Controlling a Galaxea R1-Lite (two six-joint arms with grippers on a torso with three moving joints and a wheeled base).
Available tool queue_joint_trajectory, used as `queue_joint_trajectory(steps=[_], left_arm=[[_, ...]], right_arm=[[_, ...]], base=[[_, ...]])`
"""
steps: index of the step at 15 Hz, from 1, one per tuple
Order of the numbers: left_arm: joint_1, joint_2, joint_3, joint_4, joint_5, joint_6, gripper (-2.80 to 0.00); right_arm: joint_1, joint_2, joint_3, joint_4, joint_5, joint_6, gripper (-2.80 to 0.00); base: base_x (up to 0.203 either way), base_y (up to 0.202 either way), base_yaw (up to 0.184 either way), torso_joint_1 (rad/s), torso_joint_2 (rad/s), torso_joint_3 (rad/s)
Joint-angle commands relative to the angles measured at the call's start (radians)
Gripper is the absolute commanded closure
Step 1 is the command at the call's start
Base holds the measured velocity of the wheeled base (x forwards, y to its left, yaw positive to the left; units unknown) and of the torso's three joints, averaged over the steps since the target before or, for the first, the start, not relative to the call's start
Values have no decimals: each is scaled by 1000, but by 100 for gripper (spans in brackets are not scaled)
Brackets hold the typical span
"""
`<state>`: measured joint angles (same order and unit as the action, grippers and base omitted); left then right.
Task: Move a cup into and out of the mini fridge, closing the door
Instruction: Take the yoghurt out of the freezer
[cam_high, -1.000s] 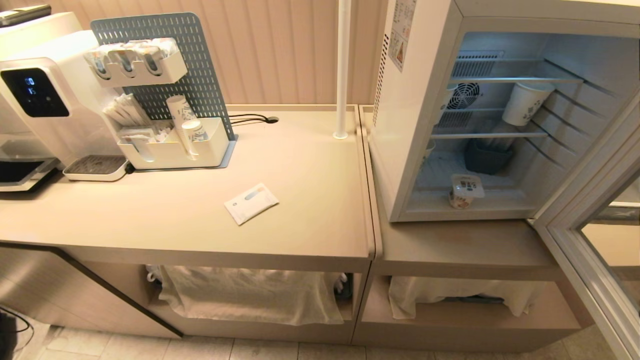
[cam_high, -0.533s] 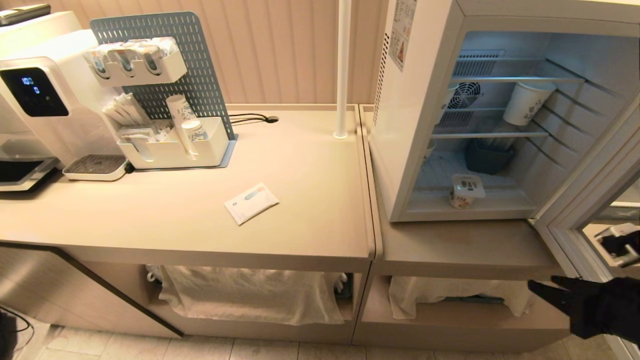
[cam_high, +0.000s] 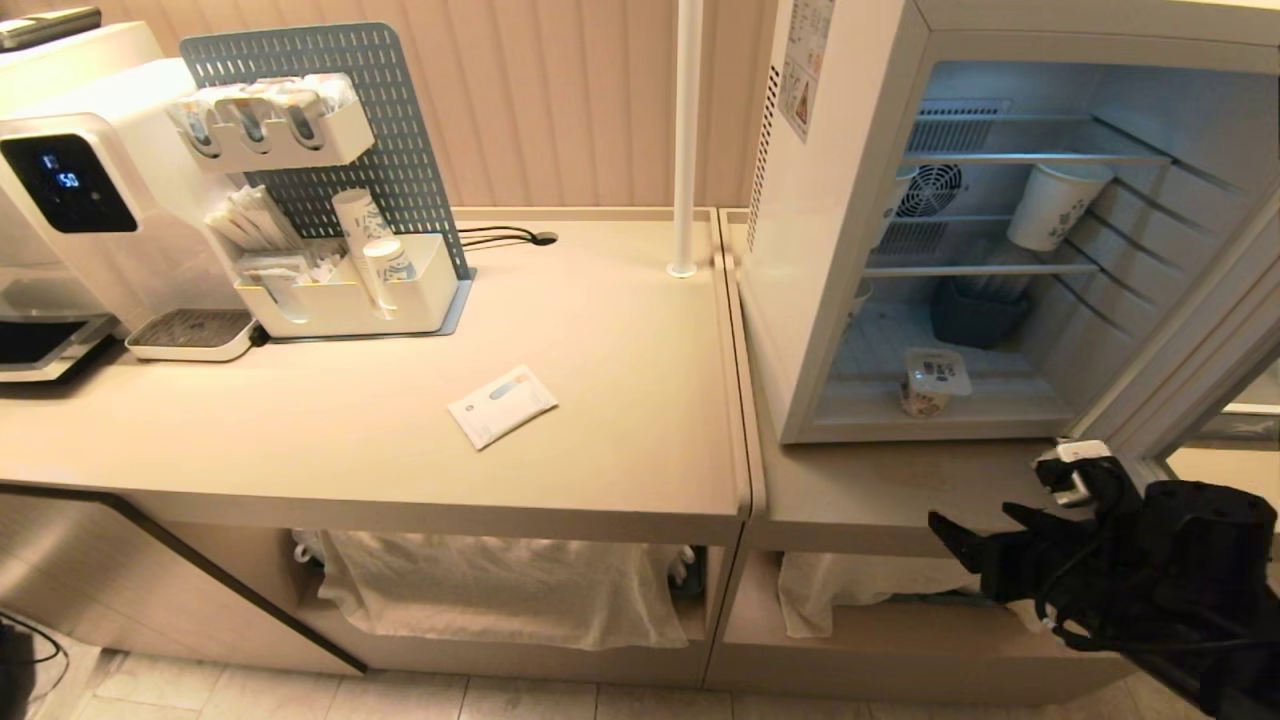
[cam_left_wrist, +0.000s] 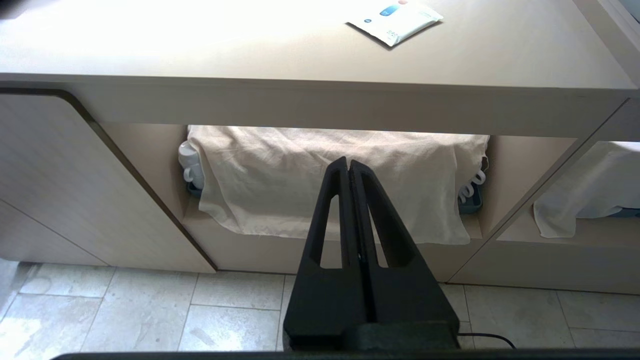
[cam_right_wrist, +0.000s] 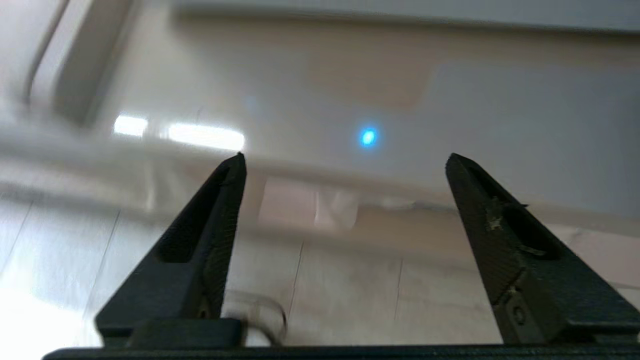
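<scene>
The mini fridge (cam_high: 800, 250) stands open on the right counter. Its door (cam_high: 1190, 345) is swung out toward me on the right. The cup (cam_high: 933, 381), small and white with a printed square lid, sits on the fridge floor near the front. My right gripper (cam_high: 978, 522) hovers open, holding nothing, in front of the counter edge, below the fridge opening and beside the door's lower corner. In the right wrist view the right gripper (cam_right_wrist: 345, 157) has its fingers spread wide over a blurred pale surface. My left gripper (cam_left_wrist: 348, 162) is shut and parked low, facing the cloth-covered shelf.
Inside the fridge are a taller paper cup (cam_high: 1050, 205) standing on a shelf and a dark blue bin (cam_high: 975, 310). The left counter holds a coffee machine (cam_high: 70, 190), a pegboard organiser (cam_high: 330, 200), a white packet (cam_high: 502, 405) and a white pole (cam_high: 684, 140). Cloths (cam_high: 500, 590) hang under it.
My right arm has come into the head view from the lower right and moved down and left toward the fridge front, its jaws spreading open. The cup and door have not moved.
</scene>
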<state>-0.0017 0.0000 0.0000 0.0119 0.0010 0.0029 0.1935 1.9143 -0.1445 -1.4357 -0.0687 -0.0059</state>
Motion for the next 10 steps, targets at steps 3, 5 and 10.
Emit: queue_joint_trajectory(steps=[3, 5, 10], left_arm=[[0, 2, 0, 0, 1, 0, 0], [0, 2, 0, 0, 1, -1, 0], [0, 2, 0, 0, 1, -2, 0]], right_arm=[[26, 138, -112, -94, -70, 42, -280], [26, 147, -181, -94, -113, 45, -280], [17, 220, -301, -94, -128, 36, -280]], base=[[0, 0, 0, 0, 0, 0], [0, 0, 0, 0, 0, 0], [0, 0, 0, 0, 0, 0]])
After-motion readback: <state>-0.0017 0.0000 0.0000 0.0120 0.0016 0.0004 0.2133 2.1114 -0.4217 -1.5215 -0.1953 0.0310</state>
